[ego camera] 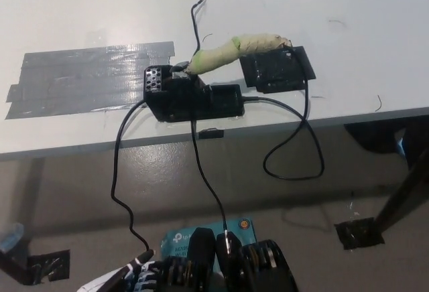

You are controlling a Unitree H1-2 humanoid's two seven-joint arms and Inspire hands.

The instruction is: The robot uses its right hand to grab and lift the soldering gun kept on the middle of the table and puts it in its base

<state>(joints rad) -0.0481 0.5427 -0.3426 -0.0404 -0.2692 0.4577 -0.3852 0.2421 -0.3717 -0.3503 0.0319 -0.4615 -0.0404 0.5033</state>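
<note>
Resting in its black base [194, 99] near the front edge of the white table [100, 11], the soldering gun [231, 50] lies tilted, its tape-wrapped handle pointing up and to the right, its tip down in the base. Just beside the handle's end sits a black tape patch [276, 69]. A grey tape patch [84, 78] lies left of the base. Black cables [295, 151] hang over the edge. Neither hand shows clearly; whether either holds anything cannot be told.

Electronics workshop or lab bench.
White table [80, 11] patched with grey tape [80, 78], soldering gun [234, 47] in black base [191, 101], loose cables [201, 171].
</note>
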